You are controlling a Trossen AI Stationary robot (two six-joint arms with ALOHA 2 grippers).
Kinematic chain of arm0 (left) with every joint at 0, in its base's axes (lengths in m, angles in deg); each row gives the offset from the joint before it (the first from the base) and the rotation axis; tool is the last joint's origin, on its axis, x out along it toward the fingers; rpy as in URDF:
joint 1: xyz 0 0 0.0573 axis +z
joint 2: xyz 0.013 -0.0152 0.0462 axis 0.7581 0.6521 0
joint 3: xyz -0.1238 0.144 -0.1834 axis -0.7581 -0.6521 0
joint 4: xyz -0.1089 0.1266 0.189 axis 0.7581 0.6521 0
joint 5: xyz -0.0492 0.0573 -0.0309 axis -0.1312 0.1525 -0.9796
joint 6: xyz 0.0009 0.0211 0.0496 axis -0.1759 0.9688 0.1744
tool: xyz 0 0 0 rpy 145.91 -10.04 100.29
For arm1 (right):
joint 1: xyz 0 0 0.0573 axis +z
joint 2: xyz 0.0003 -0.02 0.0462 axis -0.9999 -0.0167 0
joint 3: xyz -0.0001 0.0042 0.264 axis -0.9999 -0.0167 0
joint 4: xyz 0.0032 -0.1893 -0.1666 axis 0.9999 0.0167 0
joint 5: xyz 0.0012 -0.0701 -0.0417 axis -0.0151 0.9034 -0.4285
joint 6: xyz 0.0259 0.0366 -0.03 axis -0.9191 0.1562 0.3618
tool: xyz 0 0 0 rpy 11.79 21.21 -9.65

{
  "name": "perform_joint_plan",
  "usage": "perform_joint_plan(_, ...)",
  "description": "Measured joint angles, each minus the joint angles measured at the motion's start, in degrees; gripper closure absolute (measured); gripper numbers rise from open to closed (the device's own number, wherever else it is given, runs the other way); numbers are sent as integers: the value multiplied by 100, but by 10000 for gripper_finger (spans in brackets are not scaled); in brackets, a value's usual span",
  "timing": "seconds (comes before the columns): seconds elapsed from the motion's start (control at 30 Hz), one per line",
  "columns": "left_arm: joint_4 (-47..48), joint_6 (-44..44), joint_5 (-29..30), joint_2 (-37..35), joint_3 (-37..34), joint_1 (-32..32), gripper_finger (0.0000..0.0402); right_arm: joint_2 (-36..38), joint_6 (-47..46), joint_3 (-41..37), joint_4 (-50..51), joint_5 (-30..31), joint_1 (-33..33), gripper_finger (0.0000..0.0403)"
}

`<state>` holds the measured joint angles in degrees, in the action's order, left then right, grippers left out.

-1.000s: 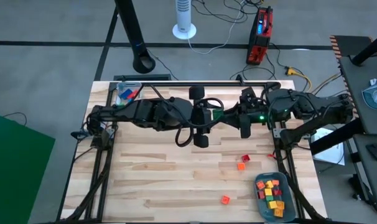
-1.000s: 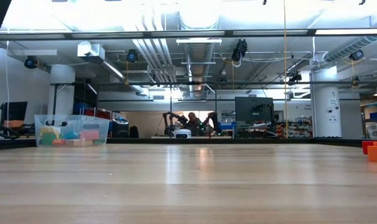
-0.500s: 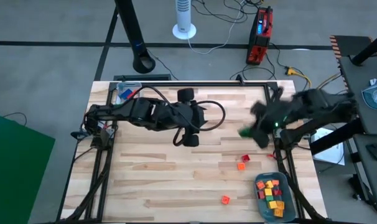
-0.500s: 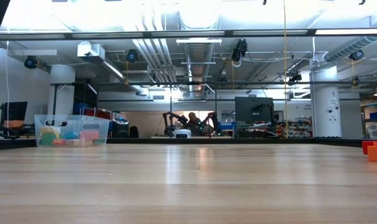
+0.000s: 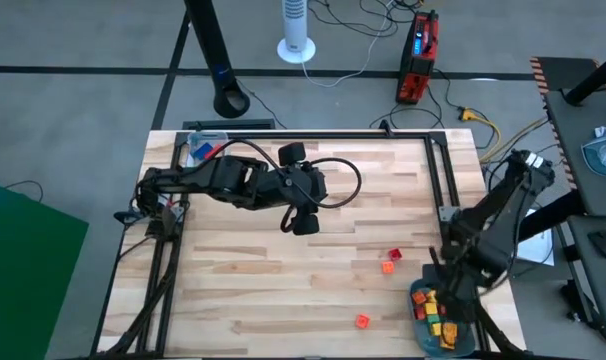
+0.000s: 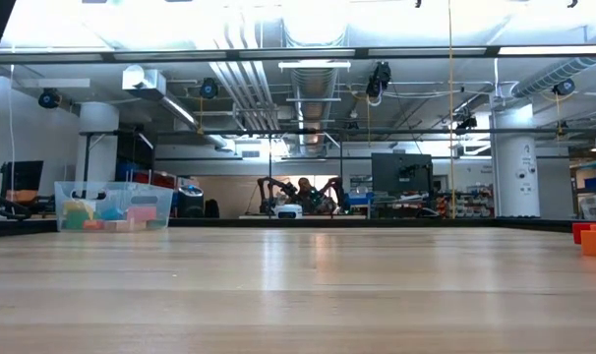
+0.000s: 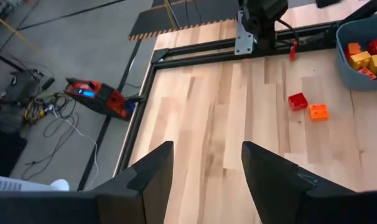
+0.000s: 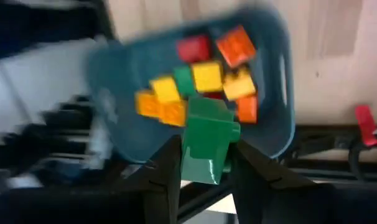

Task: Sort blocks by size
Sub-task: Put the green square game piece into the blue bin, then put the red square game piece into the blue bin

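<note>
Two dark arms, bulky joints, looped cabling

The left arm (image 5: 233, 182) is black, built of chunky rounded segments, with a black cable looping out behind its claw (image 5: 301, 222). The left wrist view shows two broad, matte black fingers (image 7: 150, 175) with angular, faceted faces. The right arm (image 5: 498, 215) is equally dark, slimmer along its upper link.

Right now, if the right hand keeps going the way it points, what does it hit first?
Probably the pile of blocks in the grey-blue tray: the right hand, holding a green block, points straight at it. Depth unclear.
</note>
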<state>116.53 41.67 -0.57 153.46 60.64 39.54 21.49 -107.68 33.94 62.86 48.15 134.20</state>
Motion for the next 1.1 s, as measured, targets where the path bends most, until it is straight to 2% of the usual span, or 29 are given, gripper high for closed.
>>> perform_joint_plan(0.13, 18, -101, 2, 27, 0, 1, 226, -86, -749, -807, -323, 341, 845, 304)
perform_joint_plan(0.23, -13, -96, 2, 68, 0, 0, 226, -87, -1198, -1229, -776, 394, 1130, 272)
perform_joint_plan(0.33, -9, -102, 3, 87, 0, 0, 226, -63, -1379, -1345, -902, 332, 1199, 228)
perform_joint_plan(0.47, -9, -188, 4, 87, 0, 0, 225, -38, -1417, -1126, -784, 359, 1095, 180)
perform_joint_plan(0.53, -7, -299, 4, 86, 0, 0, 225, -36, -1446, -976, -677, 682, 933, 165)
perform_joint_plan(0.67, 48, -614, 7, 29, 0, -37, 225, -34, -1268, -811, -655, 2032, 233, 166)
perform_joint_plan(0.73, 180, -609, 17, -47, 0, -84, 225, -56, -844, -855, -782, 2386, -376, 186)
perform_joint_plan(0.83, 416, -562, 13, -144, 0, -147, 225, -131, -410, -1076, -889, 2334, -1392, 225)
perform_joint_plan(0.9, 659, -517, 7, -215, -2, -157, 225, -189, -637, -1197, -806, 2243, -2086, 252)
perform_joint_plan(1.0, 925, -346, 13, -396, -19, -126, 225, -190, -811, -1374, -826, 1617, -2925, 281)
perform_joint_plan(1.1, 952, 21, -131, -577, -22, -18, 225, -178, -638, -1469, -848, 1265, -3390, 289)
